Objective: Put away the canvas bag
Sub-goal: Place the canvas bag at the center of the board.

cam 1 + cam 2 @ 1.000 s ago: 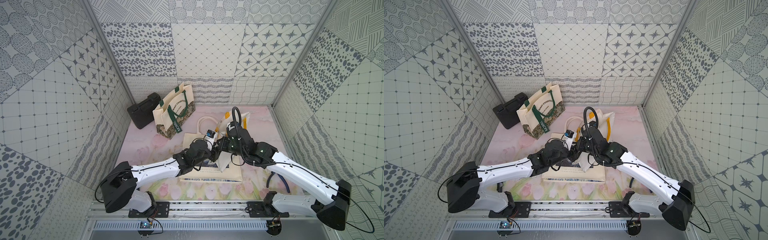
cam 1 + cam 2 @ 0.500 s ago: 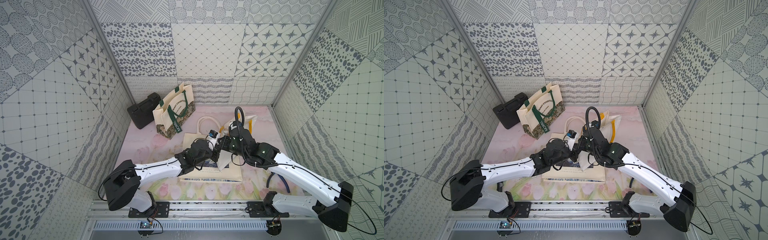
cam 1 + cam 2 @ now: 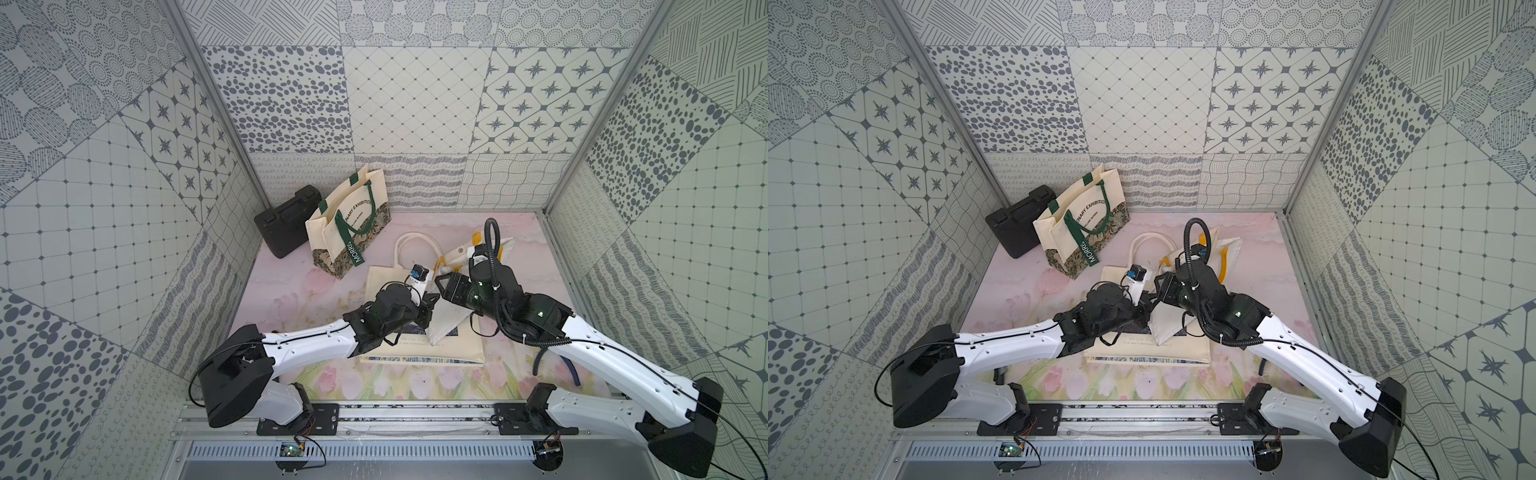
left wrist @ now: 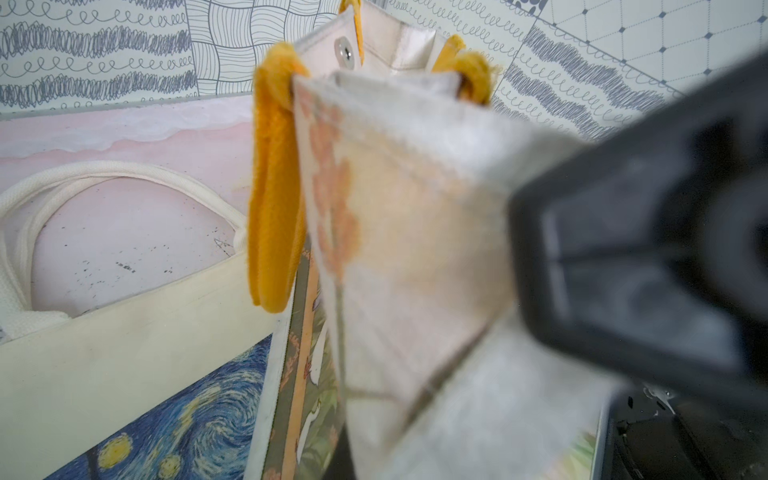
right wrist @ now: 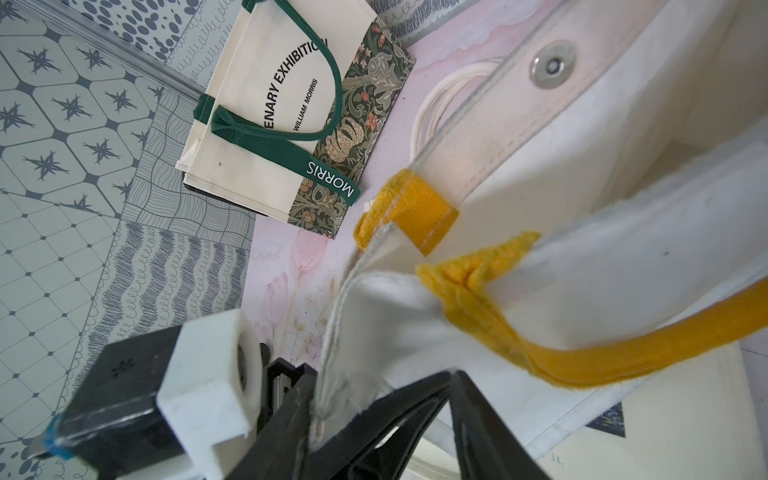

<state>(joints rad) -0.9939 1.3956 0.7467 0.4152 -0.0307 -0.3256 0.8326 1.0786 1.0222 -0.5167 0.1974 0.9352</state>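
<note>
The left gripper (image 5: 318,411) is clamped on a rim corner of the canvas bag (image 3: 448,326), which hangs below its jaws. The right gripper (image 3: 439,286) sits just beside them. Its jaws are blurred, so I cannot tell their state. A flat tote (image 3: 440,353) lies beneath both.

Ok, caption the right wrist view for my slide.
Left gripper pinches the yellow-handled canvas bag by its rim; green-handled Morris tote sits beyond.

Case (image 3: 282,230) partly hidden behind tote (image 3: 345,216); canvas bag (image 4: 415,249) blurred up close (left wrist view).
</note>
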